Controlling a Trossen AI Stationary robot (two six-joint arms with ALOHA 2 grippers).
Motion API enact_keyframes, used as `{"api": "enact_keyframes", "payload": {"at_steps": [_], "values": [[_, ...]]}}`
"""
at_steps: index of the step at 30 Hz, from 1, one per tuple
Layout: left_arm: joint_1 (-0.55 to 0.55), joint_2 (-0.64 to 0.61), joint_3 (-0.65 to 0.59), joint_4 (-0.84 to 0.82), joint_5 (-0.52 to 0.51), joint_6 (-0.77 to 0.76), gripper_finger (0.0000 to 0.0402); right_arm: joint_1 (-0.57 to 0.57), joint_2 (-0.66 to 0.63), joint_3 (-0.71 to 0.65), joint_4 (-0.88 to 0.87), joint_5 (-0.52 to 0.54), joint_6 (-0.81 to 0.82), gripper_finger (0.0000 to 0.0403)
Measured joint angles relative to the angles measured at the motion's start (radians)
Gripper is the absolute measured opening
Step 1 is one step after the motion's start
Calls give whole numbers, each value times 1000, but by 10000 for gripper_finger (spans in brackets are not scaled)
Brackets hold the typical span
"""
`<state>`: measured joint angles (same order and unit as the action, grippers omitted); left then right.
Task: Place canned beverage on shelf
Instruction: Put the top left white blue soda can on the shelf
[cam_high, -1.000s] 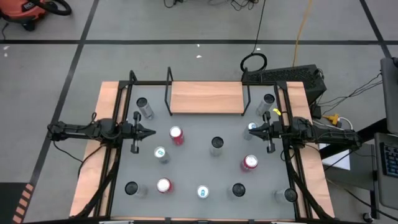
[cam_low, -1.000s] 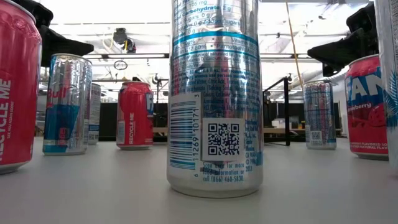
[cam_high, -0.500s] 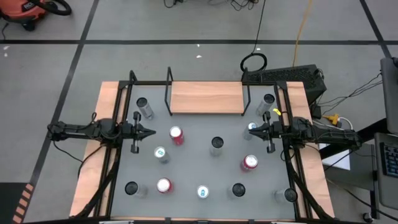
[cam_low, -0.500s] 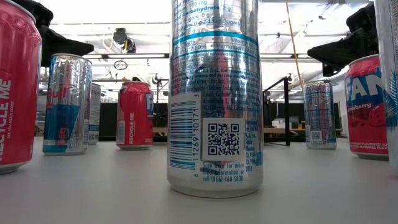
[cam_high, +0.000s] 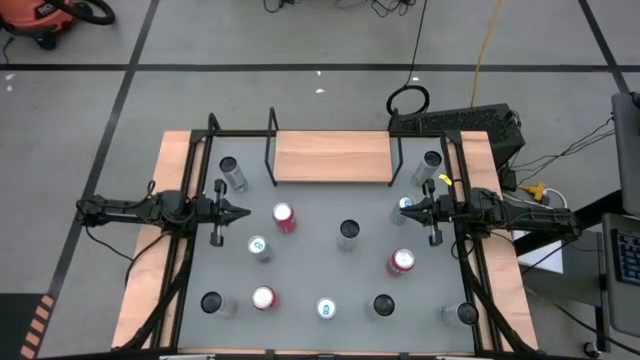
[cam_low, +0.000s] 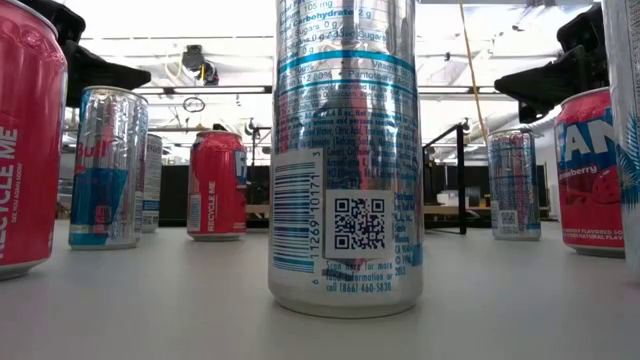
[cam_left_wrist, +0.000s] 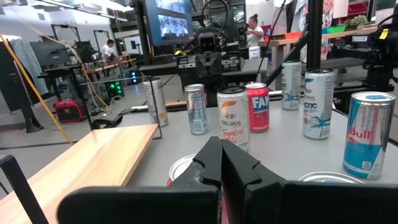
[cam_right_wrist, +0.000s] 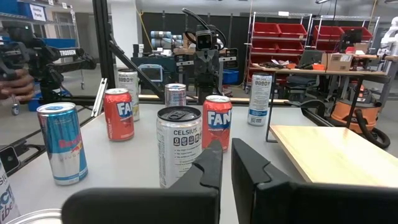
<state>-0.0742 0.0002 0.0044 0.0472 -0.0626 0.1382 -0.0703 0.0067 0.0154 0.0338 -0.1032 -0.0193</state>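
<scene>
Plainly, both arms' jaws shut, empty, touching nothing.

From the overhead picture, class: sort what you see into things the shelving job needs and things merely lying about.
Belongs to the job:
shelf
cans on the table, e.g. red can
left tool
right tool

Lying about:
orange vacuum
yellow cable

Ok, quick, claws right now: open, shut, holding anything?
Left claw: shut, holding nothing.
Right claw: shut, holding nothing.
</scene>
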Motion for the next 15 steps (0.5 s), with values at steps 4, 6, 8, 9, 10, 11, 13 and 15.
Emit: {"api": "enact_keyframes", "payload": {"at_steps": [4,6,8,9,10,11,13,15], "values": [[0,0,0,-1,-39,0,0,0,0,0,0,1,0,0],[0,0,0,-1,-46,0,0,0,0,0,0,1,0,0],[0,0,0,0,-47,1,0,0,0,0,0,2,-19,0],[0,0,0,0,-49,1,0,0,0,0,1,2,-38,0],[0,0,0,-1,-52,1,0,0,0,0,4,2,-54,0],[0,0,0,-1,-55,0,0,0,0,0,6,2,-69,0],[0,0,0,-1,-63,-1,0,0,0,0,9,2,-95,0],[0,0,0,0,-66,-1,0,0,0,0,11,2,-105,0]]}}
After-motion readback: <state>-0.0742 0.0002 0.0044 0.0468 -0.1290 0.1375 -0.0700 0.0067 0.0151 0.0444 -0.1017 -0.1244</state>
